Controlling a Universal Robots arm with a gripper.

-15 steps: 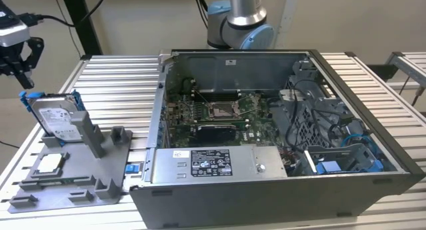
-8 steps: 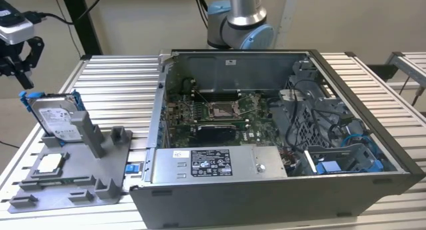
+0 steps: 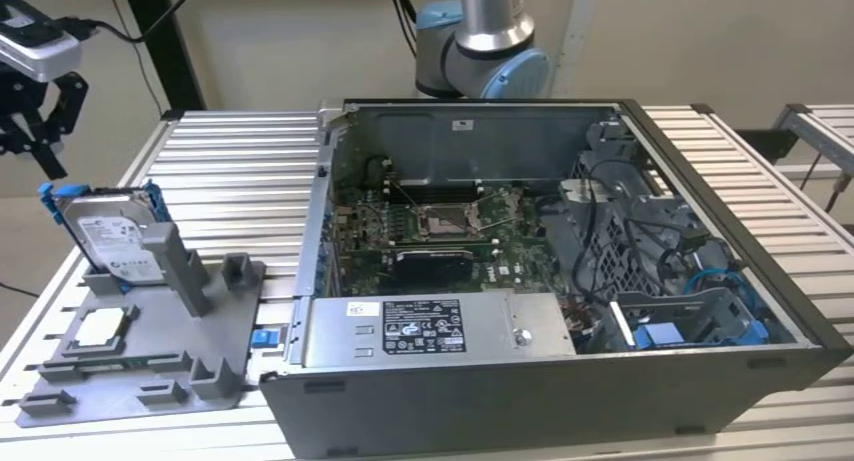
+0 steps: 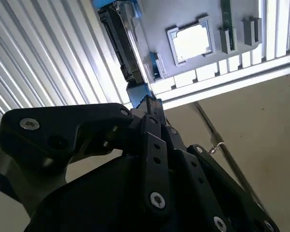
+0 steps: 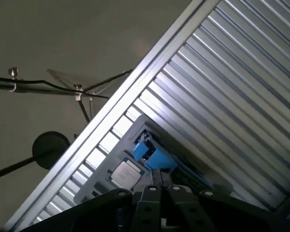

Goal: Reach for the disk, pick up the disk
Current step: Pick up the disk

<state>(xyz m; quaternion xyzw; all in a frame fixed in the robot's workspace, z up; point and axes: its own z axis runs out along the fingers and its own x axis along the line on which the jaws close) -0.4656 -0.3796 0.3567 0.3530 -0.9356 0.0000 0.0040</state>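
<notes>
Exterior view: the jaws hang empty, seemingly closed, above the disk point(image 3: 114, 231), stood upright in a grey fixture point(image 3: 174, 311) so its top edge is graspable. Second wrist view: disk point(image 4: 123, 43) ahead of the tips. First wrist view: likewise point(image 5: 154, 155).

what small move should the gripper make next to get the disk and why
Probably a short move toward the exterior view's right and down. The gripper hangs above the disk, off to the exterior view's left and clear of it. The disk stands upright in the gray holder with its top edge free, so centering over that edge seems sensible.
</notes>
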